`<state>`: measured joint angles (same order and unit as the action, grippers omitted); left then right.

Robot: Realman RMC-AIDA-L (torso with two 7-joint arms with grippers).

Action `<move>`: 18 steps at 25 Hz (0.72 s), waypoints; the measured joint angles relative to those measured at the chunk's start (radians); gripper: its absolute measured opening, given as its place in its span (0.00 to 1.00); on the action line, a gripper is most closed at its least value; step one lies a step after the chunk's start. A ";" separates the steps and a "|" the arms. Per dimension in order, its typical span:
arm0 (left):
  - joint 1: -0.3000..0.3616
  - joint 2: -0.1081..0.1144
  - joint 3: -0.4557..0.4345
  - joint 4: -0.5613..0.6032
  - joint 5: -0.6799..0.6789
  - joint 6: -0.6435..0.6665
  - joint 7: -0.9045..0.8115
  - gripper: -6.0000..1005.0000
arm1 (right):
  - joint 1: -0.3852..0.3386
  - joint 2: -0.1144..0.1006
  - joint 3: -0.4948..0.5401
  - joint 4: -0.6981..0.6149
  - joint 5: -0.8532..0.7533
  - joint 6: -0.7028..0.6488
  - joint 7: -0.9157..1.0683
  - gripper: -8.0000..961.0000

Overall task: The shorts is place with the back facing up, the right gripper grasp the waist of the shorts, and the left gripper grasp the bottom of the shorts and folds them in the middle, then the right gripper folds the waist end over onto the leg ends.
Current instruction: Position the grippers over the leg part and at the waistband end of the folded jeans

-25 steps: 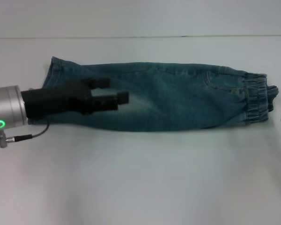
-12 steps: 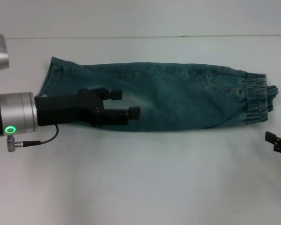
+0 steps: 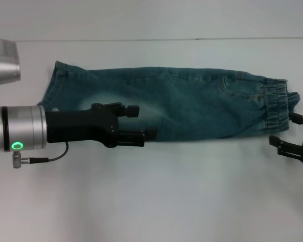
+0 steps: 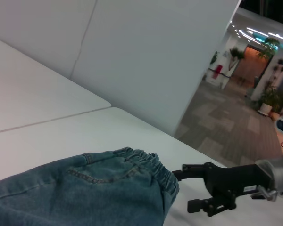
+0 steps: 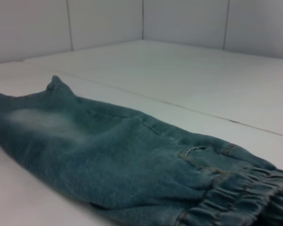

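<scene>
Blue denim shorts [image 3: 182, 103] lie folded lengthwise on the white table [image 3: 166, 201], with the elastic waist [image 3: 276, 107] at the right and the leg ends [image 3: 58, 83] at the left. My left gripper [image 3: 141, 122] hovers open over the shorts' near edge, left of the middle, with nothing between its fingers. My right gripper [image 3: 285, 130] stands open just beside the waist's near corner. The left wrist view shows the waist [image 4: 146, 165] and the right gripper [image 4: 186, 188] next to it. The right wrist view shows the shorts [image 5: 108, 155] and the gathered waist [image 5: 236, 197] close up.
The white table spreads around the shorts, with a seam line [image 3: 141, 39] along the back. Past the table's edge, the left wrist view shows a white wall [image 4: 155, 61] and a lit hallway [image 4: 254, 80].
My left gripper has moved right and toward the shorts' near edge. My right gripper has come in from the right edge toward the waist.
</scene>
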<state>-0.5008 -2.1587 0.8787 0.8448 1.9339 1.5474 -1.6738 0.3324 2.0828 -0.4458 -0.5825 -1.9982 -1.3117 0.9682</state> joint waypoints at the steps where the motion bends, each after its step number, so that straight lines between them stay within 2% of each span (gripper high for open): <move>1: 0.001 0.000 0.000 0.000 0.000 0.000 0.004 0.93 | 0.006 0.000 -0.010 0.004 0.000 0.011 0.000 0.94; 8: 0.002 -0.002 0.003 0.001 0.000 0.003 0.018 0.93 | 0.044 -0.003 -0.053 0.046 -0.005 0.107 -0.018 0.94; 13: 0.002 -0.003 0.009 -0.004 -0.001 0.005 0.043 0.93 | 0.045 -0.011 -0.053 0.076 -0.006 0.100 -0.062 0.93; 18: 0.002 -0.003 0.010 -0.008 -0.002 0.003 0.055 0.93 | 0.036 -0.010 -0.044 0.071 -0.005 0.082 -0.099 0.76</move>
<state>-0.4988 -2.1613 0.8884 0.8369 1.9322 1.5501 -1.6192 0.3680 2.0728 -0.4894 -0.5115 -2.0031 -1.2298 0.8689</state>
